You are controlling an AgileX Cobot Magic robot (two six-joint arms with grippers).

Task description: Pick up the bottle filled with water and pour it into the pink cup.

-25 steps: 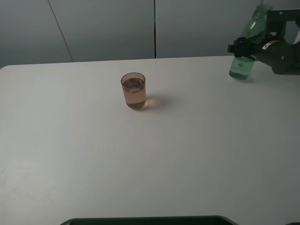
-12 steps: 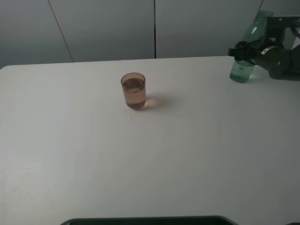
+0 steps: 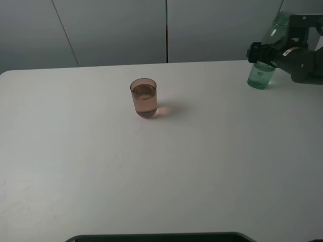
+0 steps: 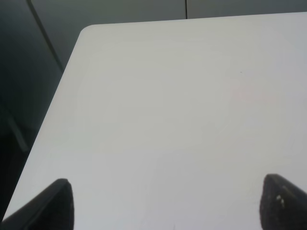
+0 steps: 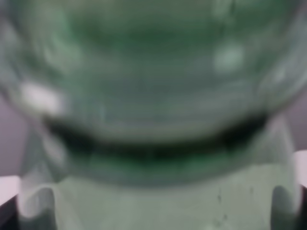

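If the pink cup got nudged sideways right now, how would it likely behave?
The pink cup looks mostly full, so it would probably slosh or spill. The liquid's weight likely makes it slide rather than tip. It stands alone on the smooth table, so nothing would stop it.

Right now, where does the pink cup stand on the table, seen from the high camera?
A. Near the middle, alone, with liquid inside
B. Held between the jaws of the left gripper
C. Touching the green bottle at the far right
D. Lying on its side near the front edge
A: the pink cup stands upright near the middle of the table with liquid inside, far from the bottle.
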